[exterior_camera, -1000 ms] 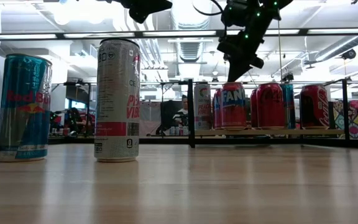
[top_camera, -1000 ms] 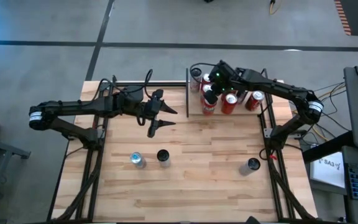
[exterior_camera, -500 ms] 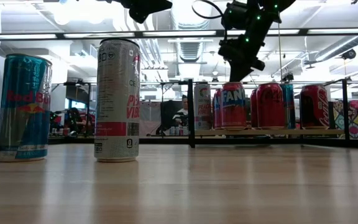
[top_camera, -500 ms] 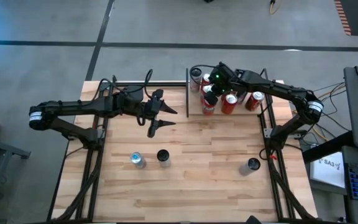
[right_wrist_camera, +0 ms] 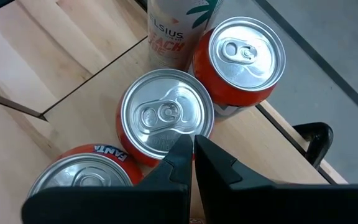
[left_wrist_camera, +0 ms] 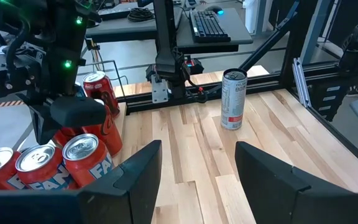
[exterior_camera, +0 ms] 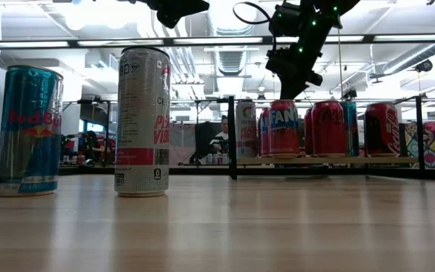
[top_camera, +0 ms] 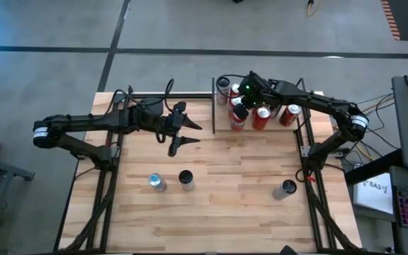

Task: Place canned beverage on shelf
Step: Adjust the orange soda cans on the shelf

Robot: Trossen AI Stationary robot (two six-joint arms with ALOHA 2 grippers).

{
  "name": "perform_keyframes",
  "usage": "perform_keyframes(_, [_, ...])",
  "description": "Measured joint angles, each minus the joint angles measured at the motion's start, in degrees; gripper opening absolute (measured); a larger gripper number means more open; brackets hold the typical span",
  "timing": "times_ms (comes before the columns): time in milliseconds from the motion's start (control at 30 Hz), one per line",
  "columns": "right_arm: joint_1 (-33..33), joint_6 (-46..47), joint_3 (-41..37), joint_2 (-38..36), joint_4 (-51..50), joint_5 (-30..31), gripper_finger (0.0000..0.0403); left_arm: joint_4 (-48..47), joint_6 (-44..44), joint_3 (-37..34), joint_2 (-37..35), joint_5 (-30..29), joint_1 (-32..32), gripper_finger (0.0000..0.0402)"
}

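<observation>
Light wood edged with thin black rods makes up the shelf, which sits at the far right corner of the butcher-block table. Red Fanta cans and other red cans stand packed together on it, with a pale slim can at the end next to the black upright post. In the right wrist view three silver can tops sit close together on the board, the pale slim can just beyond them.

Above this cluster hangs the right gripper, reaching down to the can tops in the low view, its fingers pressed together and holding nothing.

Out over the bare middle of the table the left gripper hangs well apart from the shelf, its two fingers partly spread with nothing between them.

Three cans stand on the tabletop, off the shelf, toward the near edge. A blue Red Bull can and a tall white slim can stand upright beside each other on the left half. A third can stands alone near the right side, close to the black frame; the left wrist view shows it as a pale can with a red band.

Beyond the table, the low view takes in a room with ceiling lights and a person seated far off.
</observation>
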Motion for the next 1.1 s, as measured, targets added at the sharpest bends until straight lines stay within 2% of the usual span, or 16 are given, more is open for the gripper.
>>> perform_keyframes(1100, [0.3,-0.6,-1.9,0.0,3.5,0.0,0.0009,-0.6,0.0,0.0,0.0,0.0,0.0,0.019])
